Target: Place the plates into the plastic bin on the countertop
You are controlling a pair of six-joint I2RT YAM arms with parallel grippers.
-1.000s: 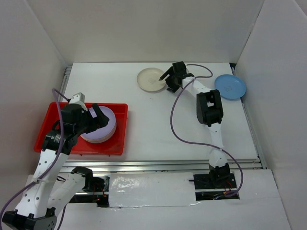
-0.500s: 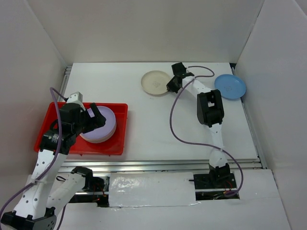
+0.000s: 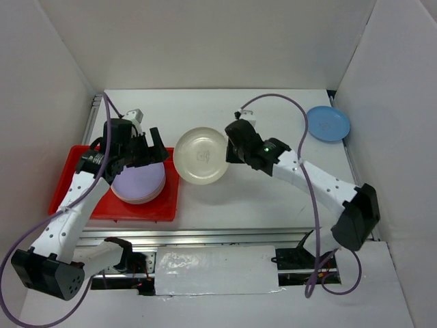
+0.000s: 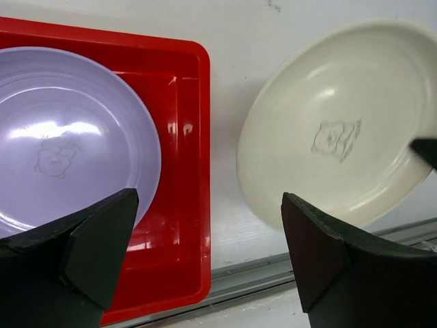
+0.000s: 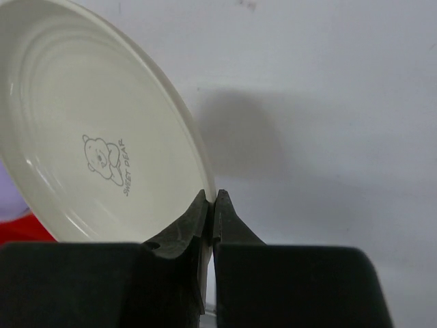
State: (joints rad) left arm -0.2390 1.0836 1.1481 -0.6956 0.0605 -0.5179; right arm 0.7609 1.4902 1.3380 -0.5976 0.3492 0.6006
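The right gripper (image 5: 213,198) pinches shut on the rim of the cream plate (image 3: 200,155). The left gripper (image 4: 208,201) gapes wide over the red bin (image 3: 75,198). A blue plate (image 3: 328,123) lies at 2 o'clock on the white countertop (image 3: 239,198), with white walls (image 3: 218,41) around.

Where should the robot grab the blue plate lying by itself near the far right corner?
The blue plate lies flat on the countertop, too wide and low to squeeze across. So it is probably best to pinch its thin raised rim, one finger inside, one outside. Come from its left or near side, because the wall stands close on its right.
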